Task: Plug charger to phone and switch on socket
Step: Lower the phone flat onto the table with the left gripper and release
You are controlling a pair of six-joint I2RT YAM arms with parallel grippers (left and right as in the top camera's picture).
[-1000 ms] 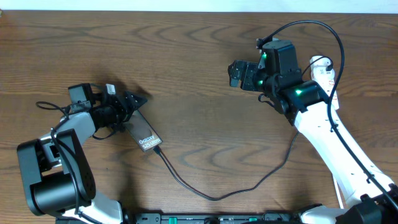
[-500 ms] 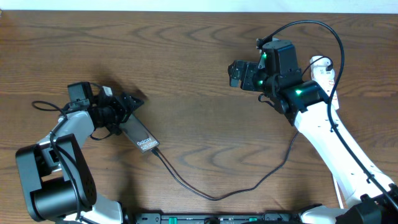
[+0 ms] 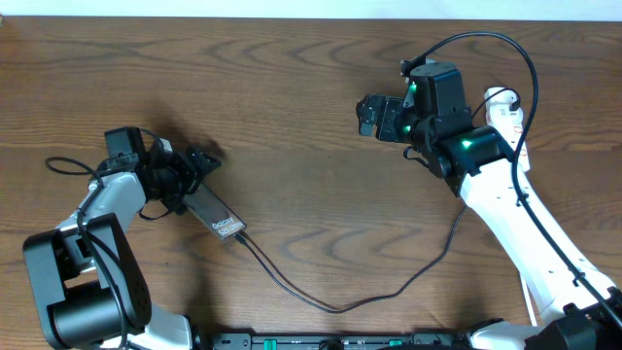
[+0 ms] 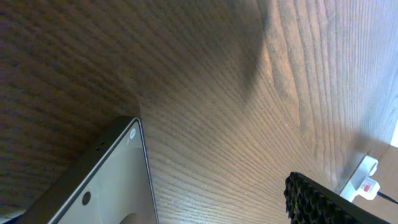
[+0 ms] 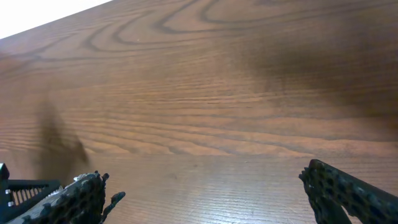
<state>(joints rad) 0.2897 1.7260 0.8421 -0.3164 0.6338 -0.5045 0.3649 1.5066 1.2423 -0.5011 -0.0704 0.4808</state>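
Judging from overhead, the charger (image 3: 335,309) looks plugged into the phone (image 3: 218,218); switching the socket (image 3: 505,107) is left. Left gripper (image 3: 199,170) and right gripper (image 3: 367,115) stand spread, empty.

Your left arm (image 3: 107,199) sits folded low at the left side. The left end effector (image 3: 201,165) points right with its jaws spread wide, and only one ribbed finger (image 4: 317,202) shows in its wrist view. Your right arm (image 3: 515,209) reaches up from the lower right with the wrist bent. The right end effector (image 3: 367,114) faces left, with its fingers (image 5: 348,190) fully apart.
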